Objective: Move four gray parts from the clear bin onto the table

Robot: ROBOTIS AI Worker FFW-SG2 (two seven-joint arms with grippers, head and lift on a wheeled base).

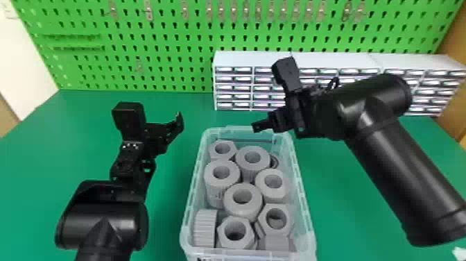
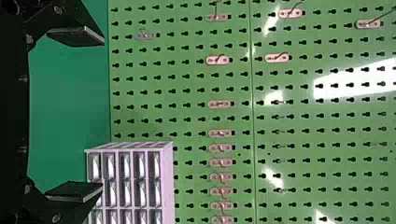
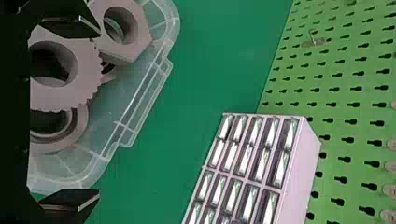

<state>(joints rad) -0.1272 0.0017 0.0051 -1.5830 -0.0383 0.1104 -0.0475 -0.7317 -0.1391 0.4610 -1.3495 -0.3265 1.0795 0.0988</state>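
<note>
Right gripper (image 3: 100, 111), spread wide, hangs by the bin's (image 1: 304, 194) far end, presumably to reach parts (image 1: 242, 212); left gripper (image 2: 102, 114) (equally wide) leaves room.

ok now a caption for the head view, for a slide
Two black grippers flank a clear bin of gray parts on a green table.

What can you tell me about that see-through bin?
The clear bin looks like translucent plastic: a long, open-topped tub with rounded corners, a ribbed rim and dark marks on its near end. It sits upright on the green table, between the arms, its length running away from the robot. Chunky gray parts crowd inside, with bare floor showing at the far end. The open right gripper is near that end.
</note>
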